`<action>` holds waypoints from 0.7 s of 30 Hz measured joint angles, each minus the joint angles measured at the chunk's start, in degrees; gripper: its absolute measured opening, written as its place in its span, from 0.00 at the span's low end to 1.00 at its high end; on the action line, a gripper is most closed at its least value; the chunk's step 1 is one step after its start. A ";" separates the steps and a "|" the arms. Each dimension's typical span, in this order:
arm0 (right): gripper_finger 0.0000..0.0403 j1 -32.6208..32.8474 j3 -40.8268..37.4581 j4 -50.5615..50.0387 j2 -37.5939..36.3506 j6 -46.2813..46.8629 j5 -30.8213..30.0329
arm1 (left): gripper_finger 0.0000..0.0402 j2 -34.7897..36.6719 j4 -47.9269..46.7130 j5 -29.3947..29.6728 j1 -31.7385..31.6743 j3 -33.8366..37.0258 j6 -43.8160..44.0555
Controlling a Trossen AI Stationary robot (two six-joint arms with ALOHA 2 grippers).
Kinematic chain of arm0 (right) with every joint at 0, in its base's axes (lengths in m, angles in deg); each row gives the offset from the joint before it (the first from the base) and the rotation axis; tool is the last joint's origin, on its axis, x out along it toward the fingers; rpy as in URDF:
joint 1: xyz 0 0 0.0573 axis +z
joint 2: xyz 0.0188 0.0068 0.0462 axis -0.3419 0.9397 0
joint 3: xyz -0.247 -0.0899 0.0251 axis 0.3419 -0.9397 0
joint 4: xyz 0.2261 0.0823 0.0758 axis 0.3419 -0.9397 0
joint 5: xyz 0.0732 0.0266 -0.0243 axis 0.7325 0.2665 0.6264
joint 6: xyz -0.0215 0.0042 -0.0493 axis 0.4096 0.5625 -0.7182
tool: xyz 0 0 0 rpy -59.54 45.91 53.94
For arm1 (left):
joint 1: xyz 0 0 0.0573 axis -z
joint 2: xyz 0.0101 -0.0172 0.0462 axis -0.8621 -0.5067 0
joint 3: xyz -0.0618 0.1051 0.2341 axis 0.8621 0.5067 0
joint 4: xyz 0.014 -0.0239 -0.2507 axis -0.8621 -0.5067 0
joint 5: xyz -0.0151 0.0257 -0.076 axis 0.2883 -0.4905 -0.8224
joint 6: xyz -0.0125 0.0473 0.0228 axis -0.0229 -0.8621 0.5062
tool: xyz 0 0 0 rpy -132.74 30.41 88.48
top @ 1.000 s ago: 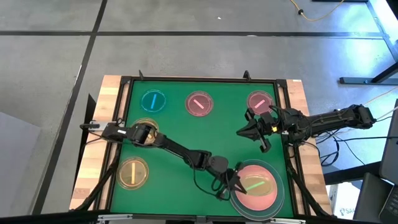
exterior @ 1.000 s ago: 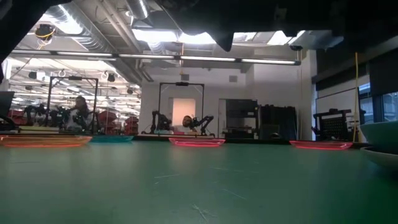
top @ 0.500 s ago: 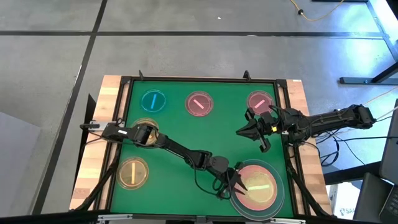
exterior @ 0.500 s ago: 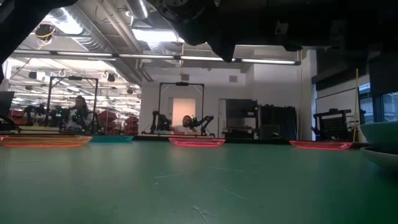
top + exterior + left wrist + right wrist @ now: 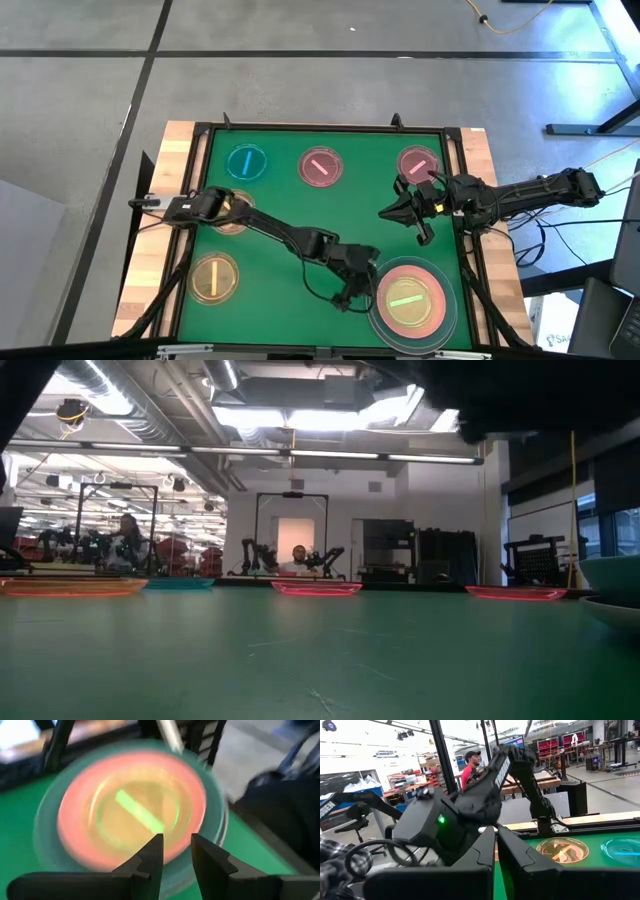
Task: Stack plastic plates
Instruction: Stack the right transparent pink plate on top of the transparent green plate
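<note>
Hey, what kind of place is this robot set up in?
Most likely a robotics lab or workshop: other robot arms stand on benches in the background, a person works among the workbenches, and bare ceiling ducts run overhead.

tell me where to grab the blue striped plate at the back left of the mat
Judging by its pose, the blue plate is best pinched at its rim, coming straight down. It lies flat on the green mat, shallow and thin-edged, apart from the pink plate beside it, so any side is free.
</note>
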 joint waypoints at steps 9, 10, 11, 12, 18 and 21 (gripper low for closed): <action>0.04 0.00 0.00 -0.72 0.00 0.00 -0.02 | 0.23 9.46 -4.45 8.78 2.97 12.24 0.88; 0.04 0.00 0.00 -1.02 0.02 0.00 -0.02 | 0.23 11.60 -2.01 10.19 3.29 15.62 1.62; 0.04 0.00 0.00 -1.40 0.02 0.00 -0.02 | 0.23 13.67 0.54 11.87 3.57 19.27 2.39; 0.04 0.00 0.00 -1.56 0.03 -0.02 -0.03 | 0.23 15.95 3.84 13.54 3.71 22.96 3.37; 0.04 0.00 0.00 -3.09 0.04 -2.68 -0.09 | 0.23 30.35 19.61 24.74 4.59 44.71 7.00; 0.04 0.00 0.00 -5.38 0.04 -5.34 -0.89 | 0.23 36.27 27.70 27.28 4.81 53.84 8.66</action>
